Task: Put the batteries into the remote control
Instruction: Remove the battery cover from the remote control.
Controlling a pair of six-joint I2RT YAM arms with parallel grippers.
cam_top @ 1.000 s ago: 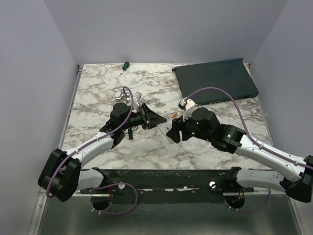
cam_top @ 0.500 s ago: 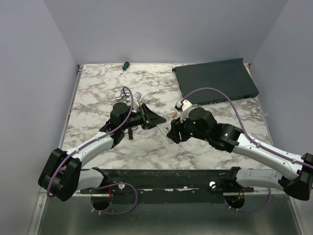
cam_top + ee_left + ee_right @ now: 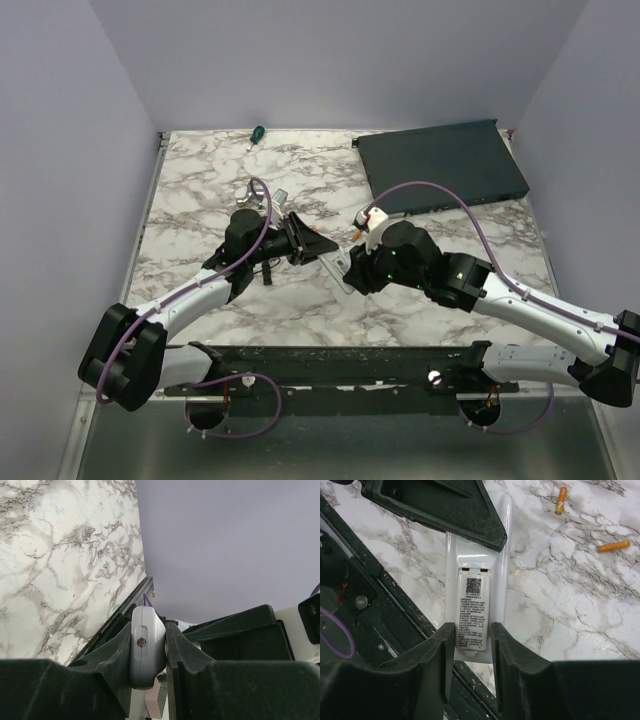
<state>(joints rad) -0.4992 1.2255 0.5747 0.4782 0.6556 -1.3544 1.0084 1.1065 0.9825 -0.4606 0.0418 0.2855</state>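
Note:
The white remote control [image 3: 502,555] is held up off the marble, back side facing the right wrist camera, with a labelled battery cover [image 3: 474,610] on it. My left gripper [image 3: 148,630] is shut on the remote control [image 3: 146,650], seen end-on between its fingers. My right gripper [image 3: 471,627] straddles the lower end of the cover, jaws narrow, with a thin gap still showing on the right side. Two orange batteries [image 3: 561,500] [image 3: 614,546] lie loose on the table beyond. From above, both grippers [image 3: 318,245] [image 3: 350,272] meet over the remote [image 3: 335,265] at the table's middle.
A large dark flat box [image 3: 442,163] lies at the back right. A green-handled screwdriver [image 3: 256,133] rests at the back edge, and a silver bracket [image 3: 280,197] sits behind the left gripper. The black rail [image 3: 330,365] runs along the near edge.
My right gripper has stayed at the remote's end and its jaws have narrowed around the cover. The left gripper has held the remote still.

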